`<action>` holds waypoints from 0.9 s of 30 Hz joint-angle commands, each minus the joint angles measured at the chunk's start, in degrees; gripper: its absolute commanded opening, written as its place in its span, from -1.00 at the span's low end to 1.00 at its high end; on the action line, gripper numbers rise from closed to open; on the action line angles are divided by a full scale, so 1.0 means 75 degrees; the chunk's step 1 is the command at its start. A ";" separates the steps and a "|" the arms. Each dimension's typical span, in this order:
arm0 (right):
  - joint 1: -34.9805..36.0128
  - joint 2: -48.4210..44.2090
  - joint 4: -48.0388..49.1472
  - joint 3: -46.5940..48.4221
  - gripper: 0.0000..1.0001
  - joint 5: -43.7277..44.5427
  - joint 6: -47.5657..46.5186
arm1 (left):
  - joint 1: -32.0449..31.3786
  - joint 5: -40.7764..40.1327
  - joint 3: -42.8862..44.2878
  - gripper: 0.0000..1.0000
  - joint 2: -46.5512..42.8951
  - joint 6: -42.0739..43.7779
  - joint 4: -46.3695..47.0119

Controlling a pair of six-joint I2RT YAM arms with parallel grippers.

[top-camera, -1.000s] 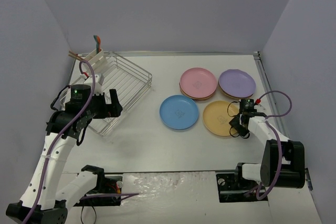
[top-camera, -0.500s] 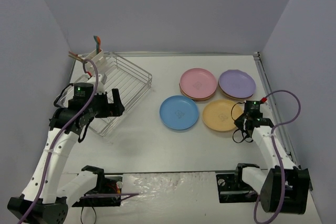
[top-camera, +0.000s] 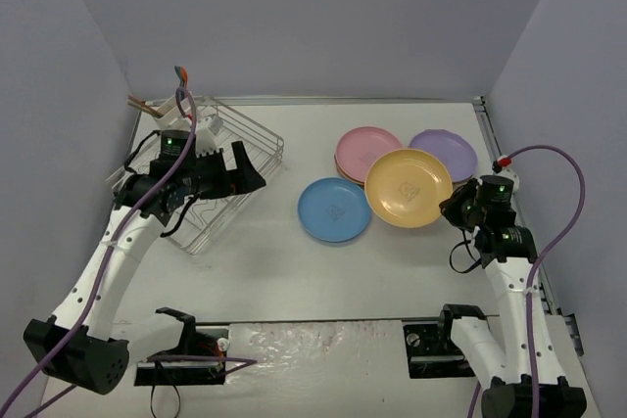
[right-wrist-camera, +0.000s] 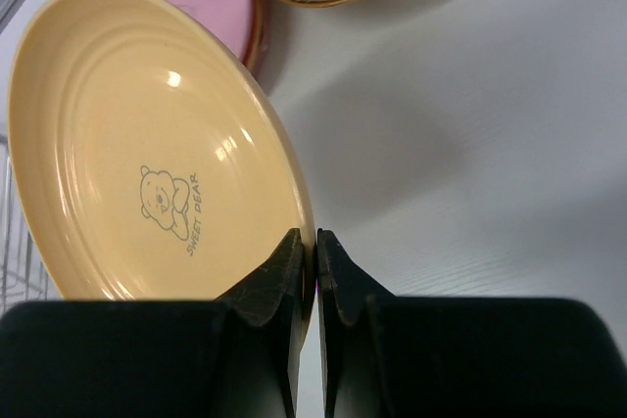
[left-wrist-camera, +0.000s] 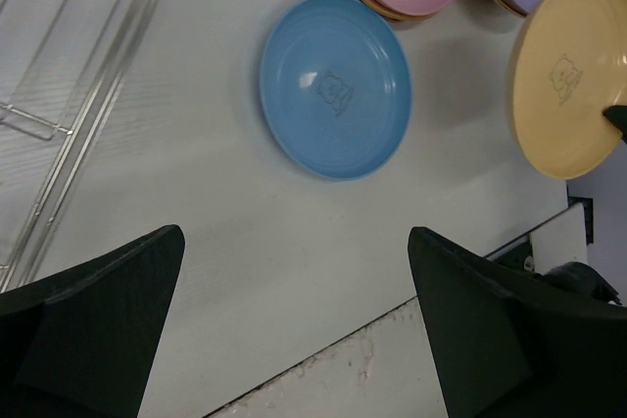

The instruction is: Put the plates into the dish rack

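1. The yellow plate [right-wrist-camera: 147, 134] hangs tilted in the air over the table [top-camera: 274, 261], near the blue plate [top-camera: 334, 209], the pink plate [top-camera: 364, 147] and the purple plate [top-camera: 449, 151].
2. It looks to me stiff, light and glossy, so probably slippery; the thin rim seems the only place to take hold.
3. The right gripper [right-wrist-camera: 314, 242] pinches that rim, its fingers nearly together on the edge.
4. The left gripper [left-wrist-camera: 294, 232] is spread wide with nothing in it, near the dish rack [top-camera: 250, 122].

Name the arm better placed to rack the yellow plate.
Left, likely, after a handover: the right pincer clamps the yellow plate by the rim; the left pincer is open and empty by the dish rack.
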 commanded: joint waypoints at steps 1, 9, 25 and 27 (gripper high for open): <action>0.0230 0.0099 0.0626 0.0569 -1.00 -0.1126 -0.0298 | -0.0769 0.0521 0.0400 0.94 0.0221 -0.1055 0.1930; 0.0936 0.0542 0.1455 0.0819 -1.00 -0.1742 -0.0141 | -0.2412 0.0049 0.1052 0.94 0.1482 -0.1534 0.3182; 0.1485 0.0657 0.2394 0.0722 -1.00 -0.2156 0.0278 | -0.3226 -0.0121 0.1484 0.73 0.2621 -0.1664 0.3275; 0.1496 0.0598 0.2503 0.0641 -1.00 -0.2201 0.0337 | -0.3226 -0.0026 0.1466 0.60 0.2599 -0.1686 0.3393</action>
